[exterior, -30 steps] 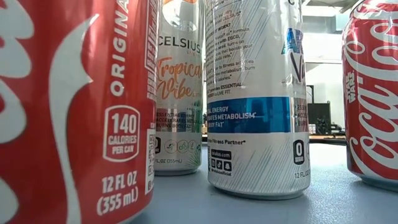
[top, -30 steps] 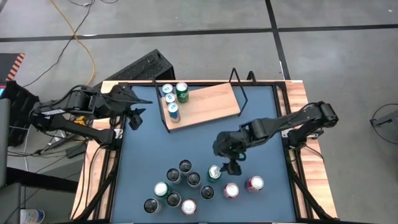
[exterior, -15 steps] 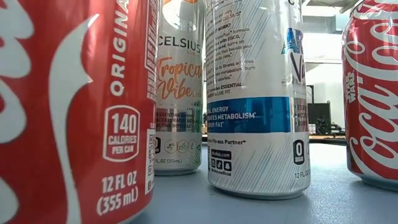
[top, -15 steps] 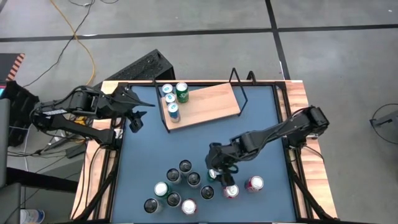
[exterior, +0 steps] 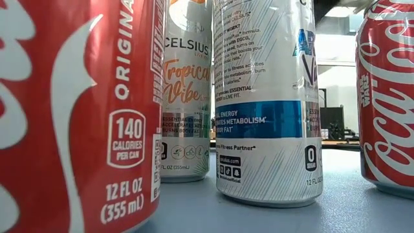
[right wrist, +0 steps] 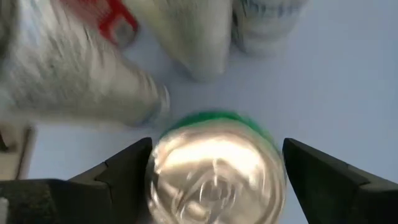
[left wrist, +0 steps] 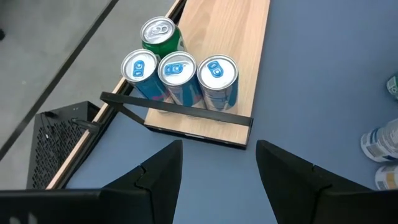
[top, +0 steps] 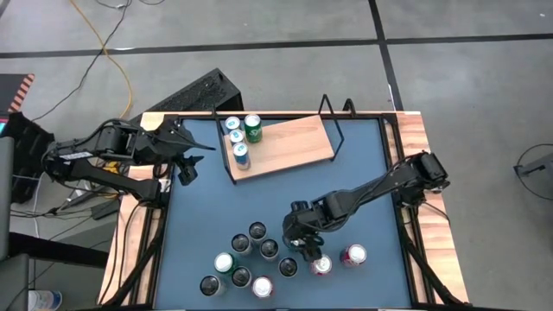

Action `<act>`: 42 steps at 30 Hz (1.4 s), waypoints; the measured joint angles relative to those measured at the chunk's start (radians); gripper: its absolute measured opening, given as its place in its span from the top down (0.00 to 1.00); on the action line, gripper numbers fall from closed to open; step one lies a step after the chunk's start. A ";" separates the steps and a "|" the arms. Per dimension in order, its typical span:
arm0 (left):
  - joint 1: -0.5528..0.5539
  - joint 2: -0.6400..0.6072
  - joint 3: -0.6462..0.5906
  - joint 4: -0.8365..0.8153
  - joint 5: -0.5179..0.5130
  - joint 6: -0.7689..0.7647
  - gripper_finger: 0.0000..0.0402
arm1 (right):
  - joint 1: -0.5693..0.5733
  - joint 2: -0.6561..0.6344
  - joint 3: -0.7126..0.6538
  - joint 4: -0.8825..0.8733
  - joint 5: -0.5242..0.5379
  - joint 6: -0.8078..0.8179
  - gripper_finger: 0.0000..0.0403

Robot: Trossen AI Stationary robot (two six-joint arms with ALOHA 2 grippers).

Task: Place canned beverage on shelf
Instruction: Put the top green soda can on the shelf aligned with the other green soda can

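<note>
Your left gripper (top: 192, 161) hangs over the counter's (top: 363, 186) left edge, fingers (left wrist: 155, 176) parted and empty, just beside the shelf (top: 294, 142) at the far edge, where four cans (left wrist: 180, 73) crowd its left end. Toward the near edge, your right gripper (top: 304, 244) sits low over a green can (right wrist: 214, 168), fingers (right wrist: 118, 168) spread wide on either side; you cannot tell whether they touch it. The arm hides that can from above. The low view shows only can sides.
</note>
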 joint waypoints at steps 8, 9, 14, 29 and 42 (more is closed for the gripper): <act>0.000 0.000 0.000 0.000 0.000 0.001 0.52 | 0.000 0.011 0.000 -0.011 0.003 0.021 0.22; 0.000 0.000 0.000 0.000 0.000 0.001 0.52 | -0.001 0.011 0.000 -0.011 0.004 0.028 0.24; 0.000 0.000 0.000 0.000 0.000 0.001 0.52 | 0.000 0.010 0.000 -0.042 0.049 0.092 0.31; 0.000 0.000 -0.001 0.003 -0.008 -0.015 0.52 | -0.149 -0.089 -0.001 -0.131 0.087 0.033 0.32; 0.000 0.000 -0.001 0.003 -0.009 -0.043 0.52 | -0.429 -0.070 0.177 -0.150 0.128 -0.303 0.32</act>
